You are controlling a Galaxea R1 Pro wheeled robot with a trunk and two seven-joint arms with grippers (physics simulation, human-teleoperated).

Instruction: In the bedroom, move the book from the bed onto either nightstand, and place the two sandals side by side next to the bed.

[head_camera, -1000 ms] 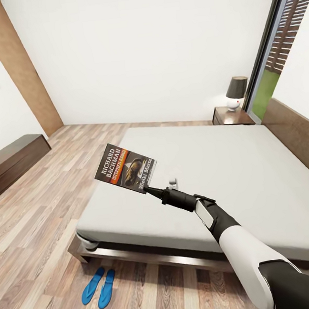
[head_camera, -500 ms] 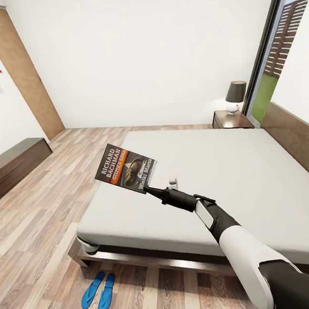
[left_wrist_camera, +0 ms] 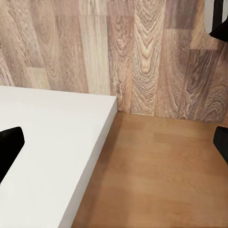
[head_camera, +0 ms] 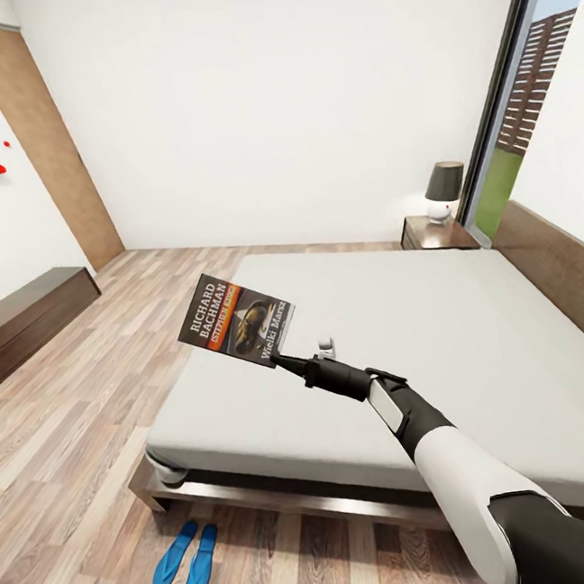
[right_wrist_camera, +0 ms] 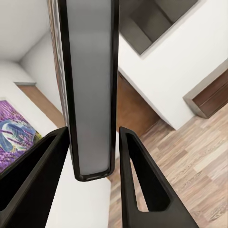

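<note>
In the head view my right gripper (head_camera: 282, 361) is shut on the lower corner of the book (head_camera: 237, 319), a dark paperback with an orange band, held up over the foot end of the bed (head_camera: 423, 331). The right wrist view has the book (right_wrist_camera: 90, 71) edge-on between my two black fingers (right_wrist_camera: 142, 180). Two blue sandals (head_camera: 185, 555) lie side by side on the floor by the bed's near left corner. A nightstand (head_camera: 422, 237) stands at the far side of the bed. My left gripper (left_wrist_camera: 114, 147) is open over wood floor.
A white-based lamp with a dark shade (head_camera: 444, 190) sits on the nightstand. A long dark dresser (head_camera: 23, 321) runs along the left wall, near a wooden door (head_camera: 44, 148). A tall window (head_camera: 532, 92) is at the right, above the headboard (head_camera: 566, 270).
The whole picture has slid slightly downward, so the camera moved. The right arm and the held book keep the same place in the view.
</note>
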